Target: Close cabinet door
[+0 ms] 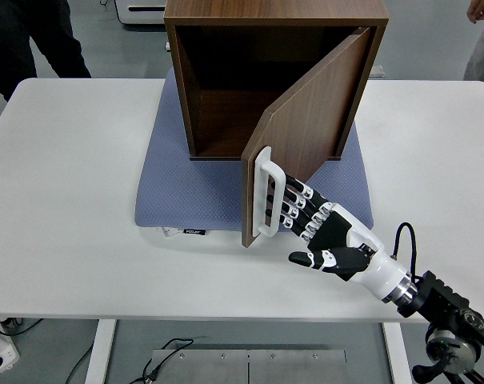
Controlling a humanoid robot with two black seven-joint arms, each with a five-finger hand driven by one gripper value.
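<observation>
A white table (74, 160) filled most of the view, its near edge running along six o'clock, with grey floor beyond it and a metal plate under the table at the bottom. A blue-grey mat (194, 192) lay on the middle of the table, one small dark label at its near edge. At eleven o'clock a person in dark trousers (34, 36) stood behind the table, and a second person's hand (475, 11) showed at the one o'clock corner. The dark wooden cabinet (278, 80) stood on the far part of the mat at twelve o'clock, its open front facing the camera and its inside bare. The cabinet door (306, 136), hinged on the cabinet's right side, stood about half open, its free edge swung out toward six o'clock over the mat, with a white handle (263, 192) fixed upright near that edge. The right hand (326, 236) came in from five o'clock on its black arm; its fingers (298, 204) were extended and nearly straight, their tips reaching in at the handle, some showing within its loop, the thumb held apart below, gripping nothing. The left hand was out of view.
</observation>
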